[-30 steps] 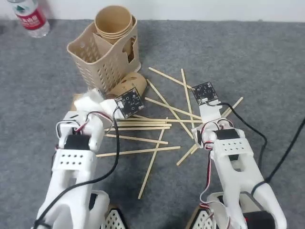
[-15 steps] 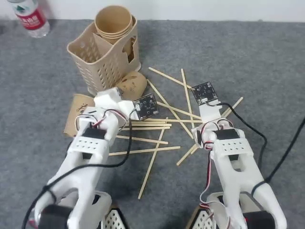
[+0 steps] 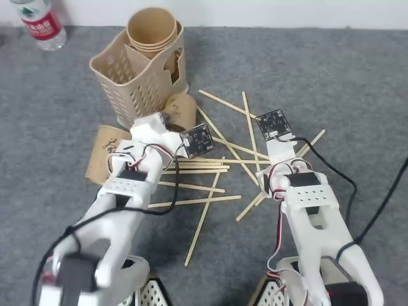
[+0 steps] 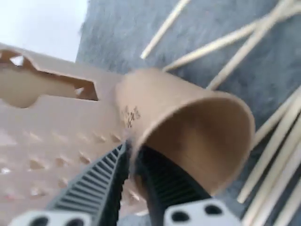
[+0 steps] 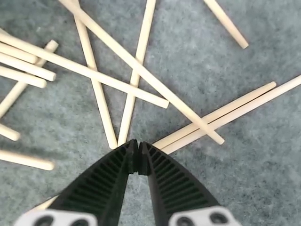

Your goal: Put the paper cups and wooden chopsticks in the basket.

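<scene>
- Against the foot of the basket (image 3: pixel 137 86), one paper cup (image 4: pixel 188 127) lies on its side. In the left wrist view its wall touches the basket's perforated side.
- In the high view the left arm's wrist covers the near end of this cup. The far end shows past the arm and the mouth is hidden.
- Long axis of this cup: it runs away from the left arm, with the open mouth toward the left hand (image 4: pixel 132 151) and the closed end pointing away.
- Left hand: fingers pressed onto the cup's rim, one inside the mouth and one outside, pinching the wall.
- Stacked cups (image 3: pixel 151 29) stand upright in the basket, mouths up. The basket wall hides their lower parts.
- A second loose cup (image 3: pixel 102 156) lies on the bench (image 3: pixel 331 76) beside the left arm and is partly covered by it. Which end is the mouth cannot be told.
- Chopsticks (image 3: pixel 191 203) lie flat on the bench between the arms, crossing at many angles. Several pass under the arms, so their ends are hidden.
- Right hand (image 5: pixel 138 155): fingers pressed together with nothing between them, tips over the crossed chopsticks. Contact with the bench cannot be told.
- A bottle (image 3: pixel 41 22) at the far corner is cut off by the frame edge.
</scene>
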You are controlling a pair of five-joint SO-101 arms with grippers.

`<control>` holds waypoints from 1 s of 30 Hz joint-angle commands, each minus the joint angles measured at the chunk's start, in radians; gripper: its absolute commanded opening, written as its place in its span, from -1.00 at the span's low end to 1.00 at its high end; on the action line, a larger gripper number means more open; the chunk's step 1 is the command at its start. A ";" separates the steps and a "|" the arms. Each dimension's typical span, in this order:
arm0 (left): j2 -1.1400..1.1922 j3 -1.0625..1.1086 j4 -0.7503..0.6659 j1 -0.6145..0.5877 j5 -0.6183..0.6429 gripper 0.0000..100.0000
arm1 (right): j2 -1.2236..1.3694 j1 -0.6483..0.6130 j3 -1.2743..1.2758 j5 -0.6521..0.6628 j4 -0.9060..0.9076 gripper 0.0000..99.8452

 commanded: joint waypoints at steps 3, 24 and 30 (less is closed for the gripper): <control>-0.446 -0.223 0.526 0.069 0.245 -0.98 | -0.031 0.005 -0.012 -0.006 -0.019 -0.98; 0.164 -1.836 1.221 0.000 0.755 -0.98 | -0.031 0.005 -0.008 -0.006 -0.019 -0.98; 0.626 -2.442 1.376 -0.101 1.073 -0.98 | -0.031 0.005 -0.008 -0.006 -0.019 -0.98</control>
